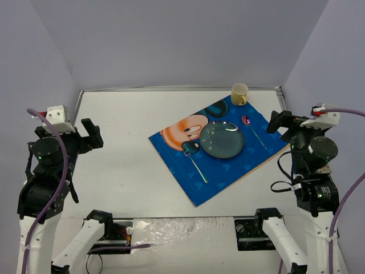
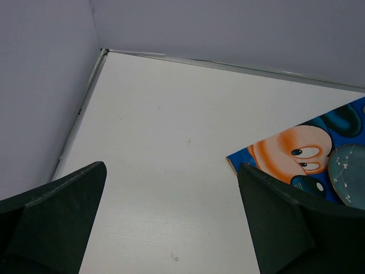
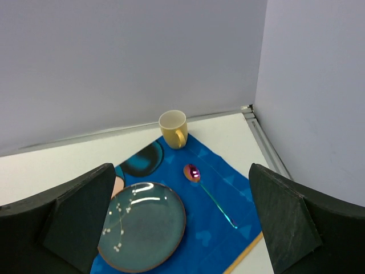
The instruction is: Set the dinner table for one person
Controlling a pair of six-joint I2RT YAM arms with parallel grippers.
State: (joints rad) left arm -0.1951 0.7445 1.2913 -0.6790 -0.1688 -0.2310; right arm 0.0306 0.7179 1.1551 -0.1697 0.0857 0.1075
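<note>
LOG | my left claw [image 2: 171, 228], right claw [image 3: 182, 228]: wide, empty | desk [image 1: 125, 165] spreads beneath both arms | middle to right side: placemat [image 1: 228, 174], plate [image 1: 222, 139], mug [image 1: 239, 93], spoon [image 1: 254, 130], second utensil [image 1: 195, 161] laid | setting judged complete

Two arms raised on opposite sides, left arm [image 1: 43, 165] bent at the elbow, left gripper [image 1: 91, 133] turned inward with fingers [image 2: 63, 222] spread wide and holding nothing, right arm [image 1: 312, 165] folded upright, right gripper [image 1: 276, 121] turned inward, fingers likewise wide apart and bare.
</note>
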